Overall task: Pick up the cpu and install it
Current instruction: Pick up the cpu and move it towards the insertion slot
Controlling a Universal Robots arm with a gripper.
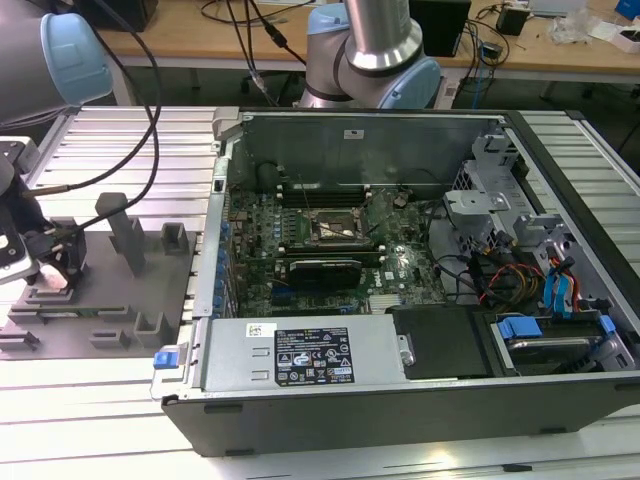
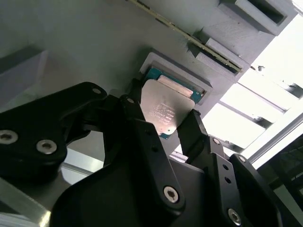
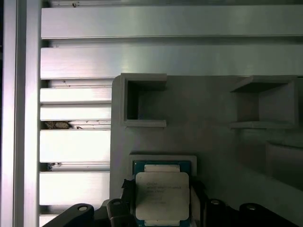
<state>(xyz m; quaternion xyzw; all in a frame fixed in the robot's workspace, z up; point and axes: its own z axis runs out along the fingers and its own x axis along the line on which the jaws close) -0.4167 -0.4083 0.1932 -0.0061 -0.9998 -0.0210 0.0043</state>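
The cpu (image 3: 162,198) is a small square chip with a pale silver top on a green base. It lies in a shallow recess of the grey holder plate (image 1: 110,290) at the exterior view's left. My gripper (image 1: 50,268) stands over that spot. In both wrist views its black fingers (image 2: 189,130) press against two opposite edges of the cpu (image 2: 163,109), so the gripper (image 2: 163,118) is shut on it. The chip looks level with its recess. The dark socket frame (image 1: 335,228) sits in the middle of the green motherboard inside the open case.
The open computer case (image 1: 400,400) takes up the middle and right, with a drive cage (image 1: 480,200), cables and a silver-grey power supply (image 1: 310,355). Upright grey blocks (image 1: 125,235) rise from the holder plate. Empty square pockets (image 3: 142,101) lie beside the cpu recess.
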